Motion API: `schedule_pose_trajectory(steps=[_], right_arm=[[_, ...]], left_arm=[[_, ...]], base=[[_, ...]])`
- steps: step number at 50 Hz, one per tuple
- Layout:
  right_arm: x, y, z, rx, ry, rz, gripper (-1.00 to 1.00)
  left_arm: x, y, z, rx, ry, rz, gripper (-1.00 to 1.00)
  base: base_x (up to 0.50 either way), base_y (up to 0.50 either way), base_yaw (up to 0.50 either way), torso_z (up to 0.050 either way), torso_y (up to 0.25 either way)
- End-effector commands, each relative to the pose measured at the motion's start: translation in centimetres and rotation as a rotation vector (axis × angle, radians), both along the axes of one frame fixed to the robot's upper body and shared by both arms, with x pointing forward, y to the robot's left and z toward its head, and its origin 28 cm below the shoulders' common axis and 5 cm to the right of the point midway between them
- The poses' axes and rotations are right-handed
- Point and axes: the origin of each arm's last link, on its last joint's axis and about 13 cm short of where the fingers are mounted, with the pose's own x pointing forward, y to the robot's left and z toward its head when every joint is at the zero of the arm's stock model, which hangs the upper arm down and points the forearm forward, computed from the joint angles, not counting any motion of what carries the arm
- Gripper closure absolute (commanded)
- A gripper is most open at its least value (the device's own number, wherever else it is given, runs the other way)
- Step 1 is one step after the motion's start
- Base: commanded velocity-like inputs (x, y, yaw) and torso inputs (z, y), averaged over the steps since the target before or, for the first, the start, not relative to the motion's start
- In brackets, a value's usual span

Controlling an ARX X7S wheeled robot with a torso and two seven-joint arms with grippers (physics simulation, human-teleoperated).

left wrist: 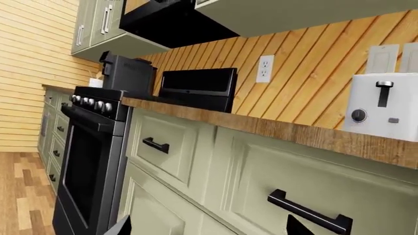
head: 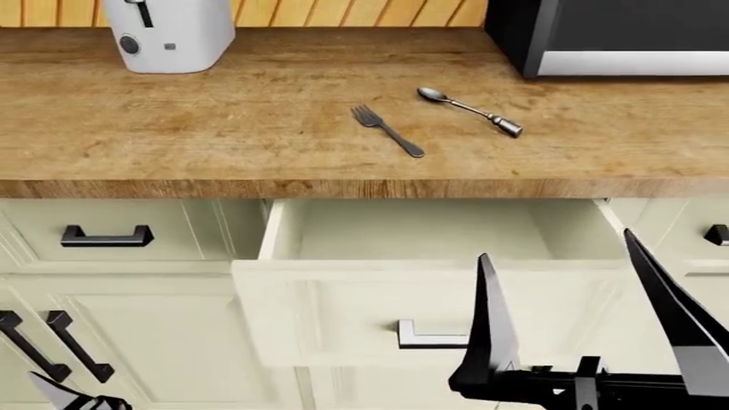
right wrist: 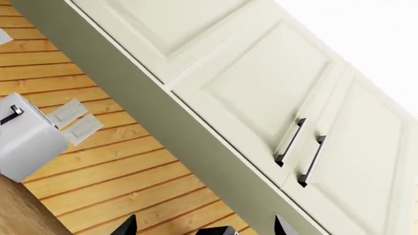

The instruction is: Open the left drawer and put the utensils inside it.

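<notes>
The middle drawer (head: 376, 303) stands pulled out below the wooden counter, its plain cream inside (head: 422, 229) showing nothing in it. The black bar handle (head: 428, 336) is partly hidden behind my right gripper (head: 581, 320), which hangs open in front of the drawer front with nothing between its fingers. The utensils lie on the counter behind the drawer: the fork (head: 387, 131) and, to its right, the spoon (head: 469, 109). My left gripper (left wrist: 209, 230) is open and empty, low at the left, facing closed cabinet fronts. In the right wrist view the right gripper (right wrist: 203, 227) points up at the upper cabinets.
A white toaster (head: 171, 30) stands at the counter's back left, a dark appliance (head: 609, 34) at the back right. A closed drawer with a black handle (head: 106, 237) sits left of the open one. A black stove (left wrist: 91, 156) stands further along the cabinets.
</notes>
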Motion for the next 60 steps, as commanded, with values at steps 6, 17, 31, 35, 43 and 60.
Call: schedule_pose_trajectory(steps=[6, 17, 31, 35, 43, 60], right_arm=[[-0.06, -0.05, 0.43, 0.029, -0.017, -0.008, -1.0], [-0.09, -0.04, 0.53, 0.033, -0.019, -0.006, -1.0], [-0.09, -0.07, 0.69, 0.049, -0.032, -0.011, -1.0], [-0.13, -0.06, 0.68, 0.052, -0.031, -0.008, -1.0], [-0.11, -0.09, 0.59, 0.053, -0.028, -0.01, -1.0], [-0.21, -0.06, 0.67, 0.062, -0.027, -0.004, -1.0]], left_arm=[[0.03, 0.02, -0.01, -0.011, 0.001, 0.003, -1.0], [0.06, 0.03, 0.03, -0.009, 0.0, 0.003, -1.0], [0.04, 0.05, 0.04, -0.005, 0.003, 0.005, -1.0], [0.04, 0.04, 0.04, -0.004, 0.004, 0.005, -1.0], [0.05, 0.01, 0.09, 0.0, 0.004, -0.001, -1.0], [0.01, 0.0, 0.13, 0.003, 0.007, 0.001, -1.0]], base=[[0.0, 0.0, 0.0, 0.05, 0.0], [0.0, 0.0, 0.0, 0.05, 0.0], [0.0, 0.0, 0.0, 0.05, 0.0], [0.0, 0.0, 0.0, 0.05, 0.0], [0.0, 0.0, 0.0, 0.05, 0.0], [0.0, 0.0, 0.0, 0.05, 0.0]])
